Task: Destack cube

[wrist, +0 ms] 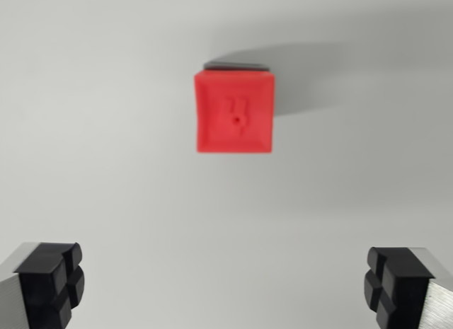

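Released and empty, the hand (226, 286) hangs with its two black fingertips (51, 281) spread wide, short of the red cube (234, 112) on the white table (106, 166). Beyond the cube's far edge a dark sliver shows, probably the block beneath it. Closing too low could pinch both blocks; coming down off-centre could topple the stack. Its top bears a small embossed mark.

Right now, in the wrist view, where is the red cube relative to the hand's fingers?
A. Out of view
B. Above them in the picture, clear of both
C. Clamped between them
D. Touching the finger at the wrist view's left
B: the red cube sits in the upper middle, with the hand spread open well below it.
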Controlling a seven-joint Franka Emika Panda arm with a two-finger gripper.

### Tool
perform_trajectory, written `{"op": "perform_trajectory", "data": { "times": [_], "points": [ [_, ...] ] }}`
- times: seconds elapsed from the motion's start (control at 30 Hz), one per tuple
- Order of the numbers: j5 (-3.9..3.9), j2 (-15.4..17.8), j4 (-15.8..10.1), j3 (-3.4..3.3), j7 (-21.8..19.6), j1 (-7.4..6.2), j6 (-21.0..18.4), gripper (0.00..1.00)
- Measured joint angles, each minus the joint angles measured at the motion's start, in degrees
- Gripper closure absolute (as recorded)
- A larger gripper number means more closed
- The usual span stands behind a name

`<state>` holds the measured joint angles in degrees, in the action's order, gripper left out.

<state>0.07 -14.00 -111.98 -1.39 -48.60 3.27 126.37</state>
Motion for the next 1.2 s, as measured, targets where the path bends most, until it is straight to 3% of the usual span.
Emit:
{"op": "perform_trajectory", "data": {
  "times": [1.2],
  "points": [
    [0.75,-16.7,2.1,-0.13,0.0,0.23,13.9,0.0]
  ]
}}
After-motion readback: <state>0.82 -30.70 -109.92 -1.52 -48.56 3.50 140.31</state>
